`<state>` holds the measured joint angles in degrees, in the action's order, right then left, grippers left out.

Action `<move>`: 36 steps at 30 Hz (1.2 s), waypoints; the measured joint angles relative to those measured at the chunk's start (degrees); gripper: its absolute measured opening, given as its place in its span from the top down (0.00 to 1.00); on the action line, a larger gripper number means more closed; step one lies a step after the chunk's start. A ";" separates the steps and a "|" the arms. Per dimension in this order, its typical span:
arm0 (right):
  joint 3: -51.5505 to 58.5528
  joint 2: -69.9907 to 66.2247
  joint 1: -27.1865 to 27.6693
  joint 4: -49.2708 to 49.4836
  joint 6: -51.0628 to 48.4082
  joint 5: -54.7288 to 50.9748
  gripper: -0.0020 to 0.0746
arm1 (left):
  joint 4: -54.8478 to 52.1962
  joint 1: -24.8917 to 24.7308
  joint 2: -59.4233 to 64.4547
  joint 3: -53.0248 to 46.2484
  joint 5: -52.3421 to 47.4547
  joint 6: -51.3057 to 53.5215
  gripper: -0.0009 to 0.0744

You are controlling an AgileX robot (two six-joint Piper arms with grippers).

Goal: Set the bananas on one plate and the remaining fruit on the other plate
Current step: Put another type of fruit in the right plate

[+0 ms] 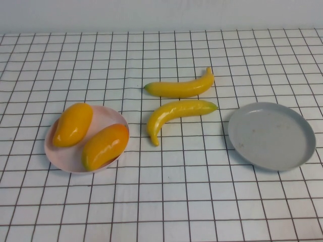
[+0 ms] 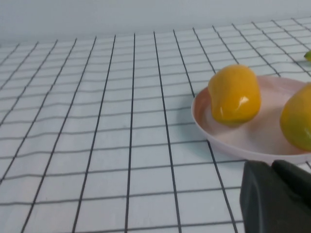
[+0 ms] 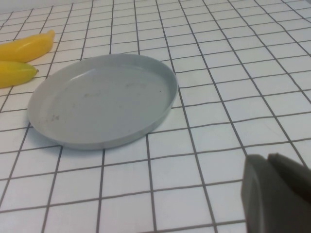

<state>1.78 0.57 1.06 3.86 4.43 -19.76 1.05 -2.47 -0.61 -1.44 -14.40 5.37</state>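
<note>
Two yellow bananas lie side by side on the cloth in mid-table, the far one point(image 1: 181, 87) and the near one point(image 1: 177, 112). The grey plate point(image 1: 272, 135) stands empty to their right. Two orange-yellow fruits point(image 1: 73, 124) point(image 1: 105, 146) lie on the pink plate point(image 1: 108, 113) at the left. Neither arm shows in the high view. My left gripper point(image 2: 272, 164) is shut and empty, low over the cloth just short of the pink plate point(image 2: 252, 141) and its fruit point(image 2: 234, 93). My right gripper point(image 3: 267, 156) is shut and empty, beside the grey plate point(image 3: 102, 99); the banana ends point(image 3: 26, 46) show beyond it.
A white cloth with a black grid point(image 1: 166, 201) covers the whole table. A pale wall point(image 1: 161, 15) runs along the far edge. Nothing else stands on the cloth.
</note>
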 joint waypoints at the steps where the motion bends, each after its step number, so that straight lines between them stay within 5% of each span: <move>1: 0.00 0.00 0.00 0.00 0.00 0.00 0.99 | -0.59 0.00 0.00 0.00 -1.23 -1.51 0.99; 13: 0.00 0.00 0.00 0.00 0.00 0.00 0.99 | -1.77 -5.14 0.00 0.00 -7.07 -3.06 0.99; 36: 0.00 0.12 -1.73 0.00 0.00 0.00 1.00 | -1.77 -5.27 0.00 0.00 -7.07 -3.66 0.99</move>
<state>1.78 0.69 -0.67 3.86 4.43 -19.76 -0.72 -7.74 -0.61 -1.44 -21.47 1.71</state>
